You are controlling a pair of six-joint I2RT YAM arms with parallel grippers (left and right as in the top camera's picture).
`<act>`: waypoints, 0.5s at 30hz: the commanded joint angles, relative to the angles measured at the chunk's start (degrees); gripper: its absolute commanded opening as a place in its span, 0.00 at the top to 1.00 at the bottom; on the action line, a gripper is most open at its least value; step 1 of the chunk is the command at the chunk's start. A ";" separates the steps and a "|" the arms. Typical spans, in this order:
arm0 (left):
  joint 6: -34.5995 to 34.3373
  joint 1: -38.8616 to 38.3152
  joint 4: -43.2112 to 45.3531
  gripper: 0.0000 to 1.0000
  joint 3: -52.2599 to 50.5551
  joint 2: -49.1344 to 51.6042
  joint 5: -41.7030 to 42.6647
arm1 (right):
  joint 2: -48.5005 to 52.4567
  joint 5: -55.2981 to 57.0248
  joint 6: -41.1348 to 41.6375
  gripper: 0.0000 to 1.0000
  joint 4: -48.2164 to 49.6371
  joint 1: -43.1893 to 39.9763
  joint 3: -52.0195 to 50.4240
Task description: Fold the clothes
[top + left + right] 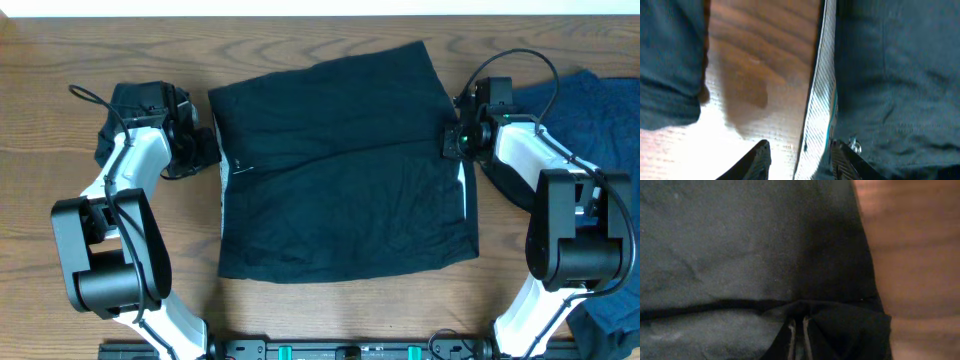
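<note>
Lying spread across the middle of the desk (pixel 60 40), the black garment (pixel 340 170) looks thin, limp and light. I judge it will drape and crease rather than hold a shape, and drag a little on the wood. Its side hems look like the best places to take hold.

The right claw (pixel 452 140) is at the garment's right edge, clenched on a small pinch of dark cloth that bunches around its tips. The left claw (pixel 205 148) is at the garment's left edge, released, its jaws straddling a white striped band (pixel 817 100) without gripping it.

The desk is matt grained wood, bare beyond the garment's far and near edges. A navy garment (pixel 600 110) lies to its right and a black bundle (pixel 128 100) to its left, narrowing the room on both sides.
</note>
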 commanded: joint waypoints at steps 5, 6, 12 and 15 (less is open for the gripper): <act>0.13 1.01 -4.22 0.51 4.96 -5.11 -0.74 | 0.20 1.33 -2.36 0.62 -3.63 -0.90 5.77; 0.11 1.01 -5.70 0.50 5.88 -6.47 -0.74 | 0.13 1.33 -2.36 0.60 -5.35 -0.98 7.30; -4.35 -0.11 -13.75 0.48 6.88 -18.12 -0.26 | -0.94 1.31 -0.70 0.44 -28.17 -1.88 23.78; -5.97 -2.16 -18.08 0.47 6.51 -23.23 -0.39 | -2.19 1.55 3.78 0.36 -39.34 -1.92 28.04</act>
